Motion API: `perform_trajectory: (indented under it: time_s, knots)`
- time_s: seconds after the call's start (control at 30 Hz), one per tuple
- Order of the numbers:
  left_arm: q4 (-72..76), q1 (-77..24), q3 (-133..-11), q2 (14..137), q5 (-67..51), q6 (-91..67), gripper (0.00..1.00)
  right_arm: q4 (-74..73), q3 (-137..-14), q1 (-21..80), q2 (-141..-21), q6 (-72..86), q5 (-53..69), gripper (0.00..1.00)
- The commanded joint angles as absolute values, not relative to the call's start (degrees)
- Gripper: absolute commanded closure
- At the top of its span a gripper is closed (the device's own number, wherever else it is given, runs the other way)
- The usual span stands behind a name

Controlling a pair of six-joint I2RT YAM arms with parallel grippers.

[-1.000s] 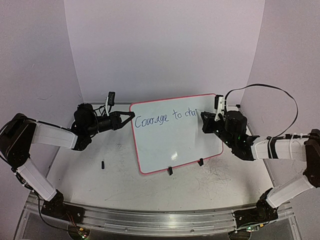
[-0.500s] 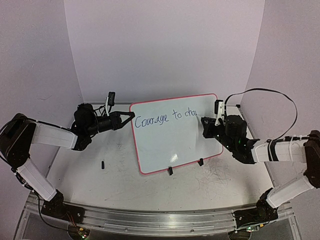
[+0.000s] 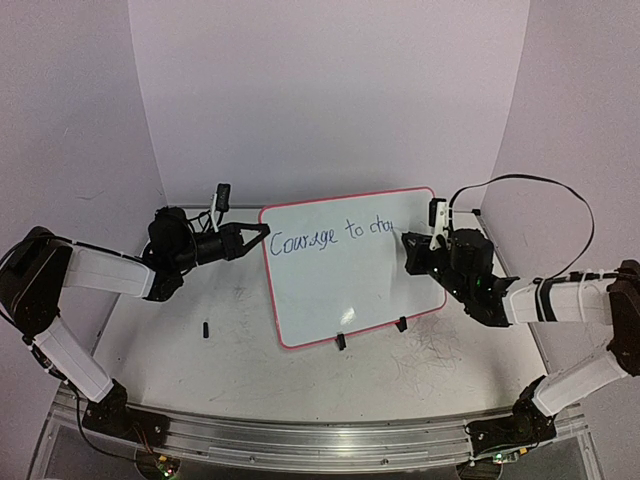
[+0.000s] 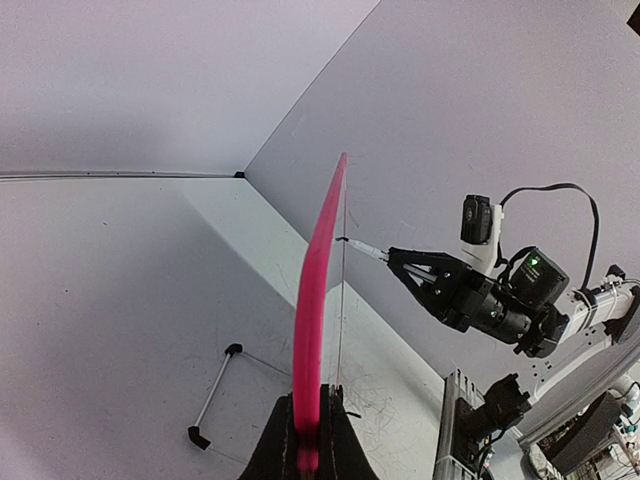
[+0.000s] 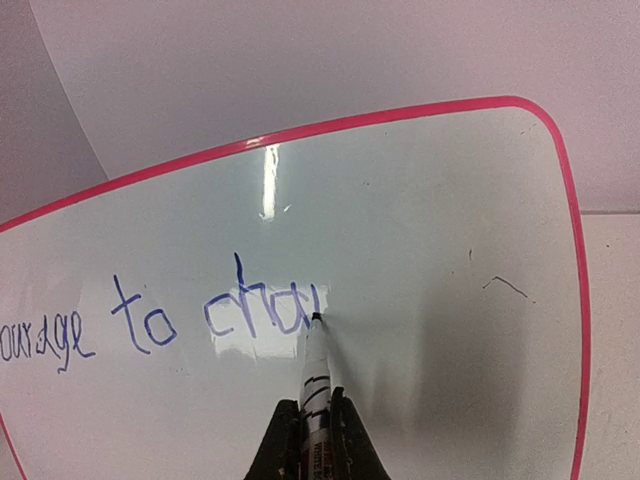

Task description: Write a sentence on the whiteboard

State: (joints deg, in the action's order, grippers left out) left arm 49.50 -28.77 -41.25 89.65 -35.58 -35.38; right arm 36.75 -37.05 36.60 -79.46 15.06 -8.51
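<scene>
Scuffing marked the bench near the arm bases. Farther back, at mid-bench, the whiteboard stood on two black clip feet. The left end effector was pinched on its left rim. The right end effector was clamped on a marker, whose tip touched the board at the end of the sentence, which read "Courage to cha".
</scene>
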Motion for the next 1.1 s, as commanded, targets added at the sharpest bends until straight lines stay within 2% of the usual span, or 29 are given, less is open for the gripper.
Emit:
perform_trajectory:
  time_s: [0.0,0.5,1.07]
  knots:
    - [43.14,-31.46,-42.72,90.79,-36.76,-31.82,1.0,38.63,-40.2,36.3,-81.05,14.5,-9.23,1.0]
    - [43.0,-31.48,-42.35,90.55,-36.63,-31.7,1.0,37.7,-40.85,36.28,-81.15,15.23,-14.11,1.0]
    - [42.84,-31.55,-42.35,90.57,-36.47,-31.62,1.0,35.02,-35.65,36.3,-77.94,17.01,-10.94,1.0]
